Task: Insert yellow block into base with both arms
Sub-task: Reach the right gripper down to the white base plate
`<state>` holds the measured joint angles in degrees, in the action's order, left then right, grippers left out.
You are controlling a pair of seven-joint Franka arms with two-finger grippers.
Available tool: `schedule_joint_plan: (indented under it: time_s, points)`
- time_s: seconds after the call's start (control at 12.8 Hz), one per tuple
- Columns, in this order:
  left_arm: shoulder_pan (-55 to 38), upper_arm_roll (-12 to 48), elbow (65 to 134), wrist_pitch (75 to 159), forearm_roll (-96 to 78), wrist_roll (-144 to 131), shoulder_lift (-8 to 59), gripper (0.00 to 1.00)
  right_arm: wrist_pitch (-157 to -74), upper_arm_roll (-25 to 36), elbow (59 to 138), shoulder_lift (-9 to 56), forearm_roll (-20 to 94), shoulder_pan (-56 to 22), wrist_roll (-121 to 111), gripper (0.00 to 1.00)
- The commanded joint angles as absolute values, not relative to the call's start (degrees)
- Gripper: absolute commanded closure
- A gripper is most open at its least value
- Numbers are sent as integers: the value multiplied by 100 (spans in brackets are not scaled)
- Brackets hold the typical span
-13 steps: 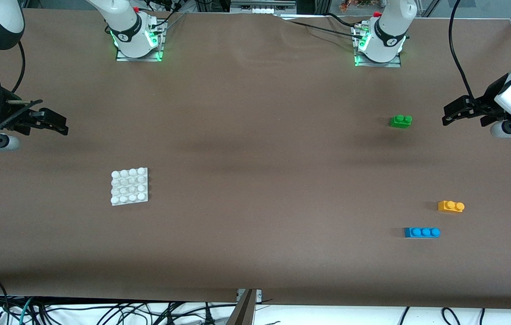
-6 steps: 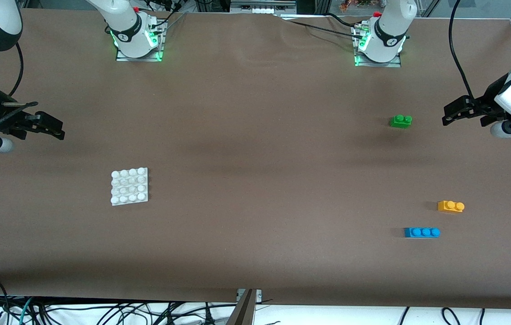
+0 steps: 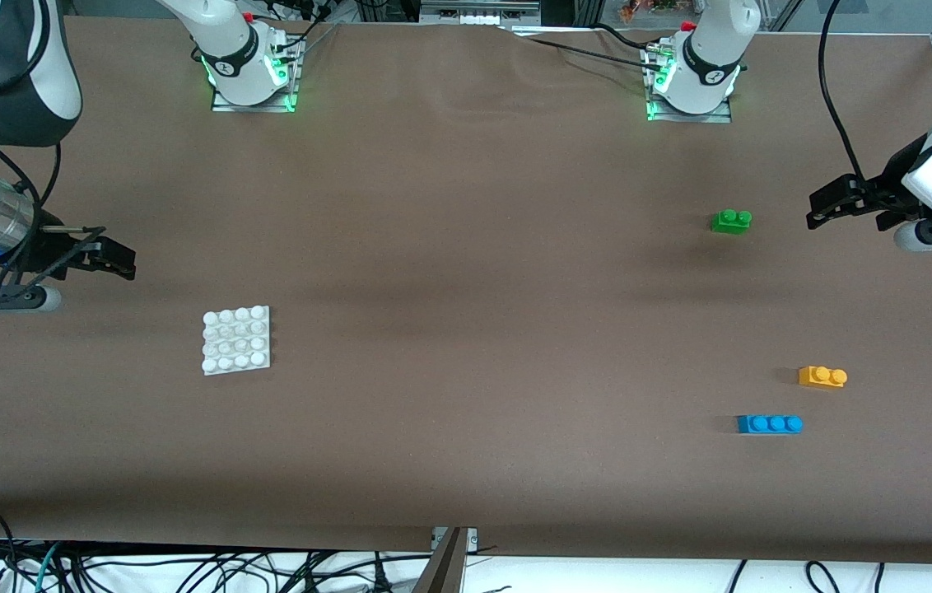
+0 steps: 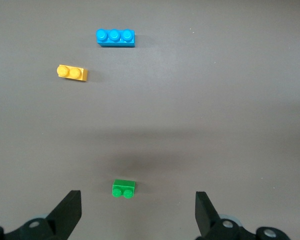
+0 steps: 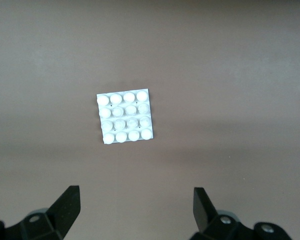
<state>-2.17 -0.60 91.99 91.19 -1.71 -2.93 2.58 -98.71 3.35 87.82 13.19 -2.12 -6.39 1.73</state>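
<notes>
Yellow block (image 3: 822,376) on the table near the blue brick (image 3: 769,423), white base (image 3: 236,339) well apart, left gripper (image 3: 832,206) fingers spread wide, empty, right gripper (image 3: 108,259) likewise spread, empty.

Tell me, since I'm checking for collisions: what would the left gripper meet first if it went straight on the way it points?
Probably the green brick, which lies between the open left gripper's fingers in its wrist view; height above the table is unclear.

Left wrist view: three toy bricks on the brown table

The left gripper (image 4: 135,212) hangs wide open, empty, near the green brick (image 4: 124,188); the yellow block (image 4: 72,73) and blue three-stud brick (image 4: 115,37) lie apart.
</notes>
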Motion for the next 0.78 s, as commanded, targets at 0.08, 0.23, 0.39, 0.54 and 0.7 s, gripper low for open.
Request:
schedule_joint_plan:
  time_s: [0.08, 0.23, 0.39, 0.54, 0.7]
  points:
    - [-202, -70, 9167, 9035, -202, -149, 229, 0, -10167, 273, 8876, 1862, -203, -659, 123, 0]
    - [-202, -70, 9167, 9035, -202, -149, 229, 0, -10860, 272, 9332, 1969, -18, -650, 123, 0]
    - [-202, -70, 9167, 9035, -202, -149, 229, 0, -11405, 272, 9675, 2047, -9, -650, 141, 0]
    - [-202, -70, 9167, 9035, -202, -149, 229, 0, -11881, 281, 9922, 2249, 166, -624, 123, 0]
    - [-202, -70, 9167, 9035, -202, -149, 229, 0, -12416, 281, 10220, 2364, 184, -607, 123, 0]
